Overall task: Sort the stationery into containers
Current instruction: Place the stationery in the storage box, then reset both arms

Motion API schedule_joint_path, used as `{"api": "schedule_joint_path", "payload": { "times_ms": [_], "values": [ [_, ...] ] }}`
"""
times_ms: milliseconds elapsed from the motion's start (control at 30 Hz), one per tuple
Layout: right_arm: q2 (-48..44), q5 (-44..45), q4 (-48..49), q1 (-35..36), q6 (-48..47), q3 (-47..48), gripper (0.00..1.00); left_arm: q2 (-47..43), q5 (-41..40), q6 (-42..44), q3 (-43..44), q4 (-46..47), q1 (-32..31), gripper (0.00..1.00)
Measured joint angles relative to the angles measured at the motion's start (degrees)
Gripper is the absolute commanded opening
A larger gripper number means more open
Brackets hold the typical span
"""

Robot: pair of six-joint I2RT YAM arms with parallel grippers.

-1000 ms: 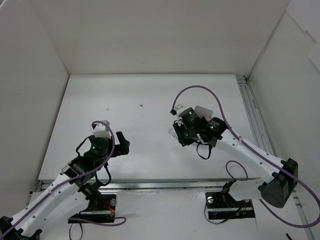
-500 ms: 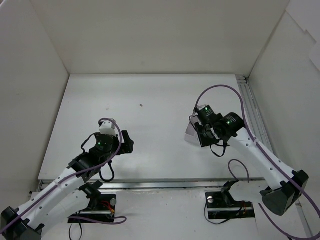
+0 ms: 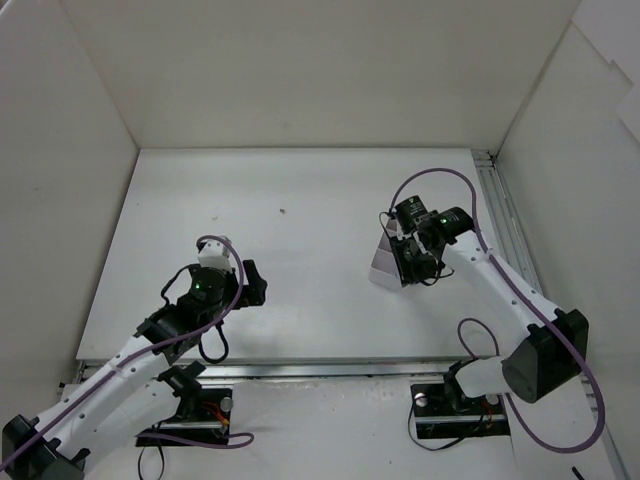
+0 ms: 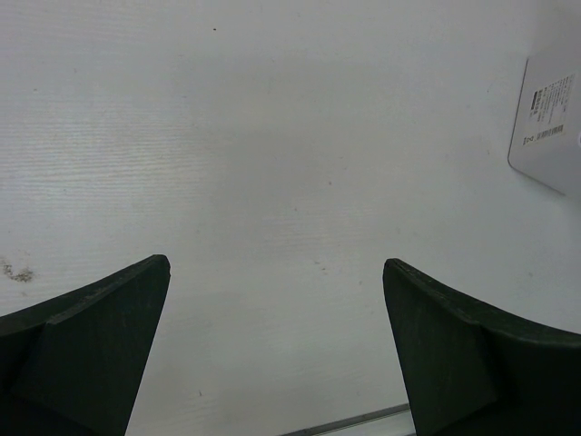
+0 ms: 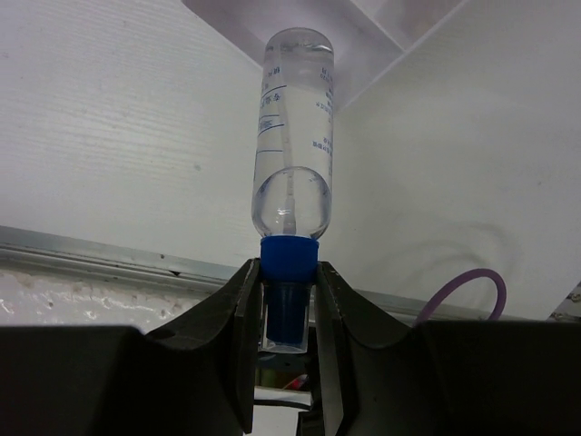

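Note:
My right gripper (image 5: 289, 268) is shut on the blue cap of a clear stubby tube (image 5: 292, 136). The tube points away from the fingers, its rounded end close to a corner of the white container (image 5: 381, 27). From above, that gripper (image 3: 405, 262) sits right of centre against the container (image 3: 384, 265), which stands upright; the tube itself is hidden there. My left gripper (image 3: 252, 285) hovers low over bare table at the left, jaws wide open (image 4: 275, 263) with nothing between them. The container (image 4: 549, 118) shows a small label at the far right of the left wrist view. No pens or erasers show.
A metal rail (image 3: 505, 240) runs along the table's right side and another along the front edge (image 3: 300, 368). White walls close in the back and both sides. A purple cable (image 5: 472, 282) loops behind my right gripper.
My right gripper has swung right with the tube and turned beside the container. The left gripper has crept slightly right and stays open.

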Motion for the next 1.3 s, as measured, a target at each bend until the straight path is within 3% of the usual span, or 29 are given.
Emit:
{"api": "schedule_joint_path", "payload": {
  "times_ms": [433, 667, 733, 800, 900, 933, 967, 1133, 1300],
  "values": [
    [9.5, -1.7, 1.3, -2.6, -1.4, 5.9, 0.02, -1.1, 0.4, 0.1, -1.0, -0.3, 0.8, 1.00],
    [11.9, -1.4, 1.7, -2.9, -1.8, 8.9, 0.38, -2.7, 0.4, 0.1, -1.0, -0.3, 1.2, 1.00],
    [12.0, -1.2, 1.7, -2.9, -2.0, 9.4, 0.38, -2.9, 0.4, 0.1, -1.0, -0.3, 1.2, 1.00],
    [12.0, -1.1, 1.7, -2.9, -2.0, 10.1, 0.54, -2.9, 0.4, 0.1, -1.0, -0.3, 1.2, 1.00],
    [12.0, -0.3, 1.8, -2.9, -2.0, 11.1, 0.70, -2.9, 0.4, 0.1, -1.0, -0.5, 1.2, 1.00],
    [12.0, 0.1, 1.9, -2.9, -2.1, 11.5, 0.87, -2.9, 0.5, 0.1, -1.0, -0.6, 1.2, 1.00],
    [11.9, 0.4, 2.0, -2.9, -1.9, 11.7, 0.98, -2.9, 0.5, 0.1, -1.0, -0.6, 1.2, 1.00],
    [8.5, 2.0, 3.4, -2.8, -1.9, 12.2, 0.98, -3.2, 0.6, 0.1, -0.9, -1.6, 1.2, 1.00],
    [-5.7, 9.7, 9.2, -2.8, 2.5, 7.3, 0.98, -4.0, -0.8, 0.0, 1.7, -4.9, 1.2, 1.00]
  ]
}}
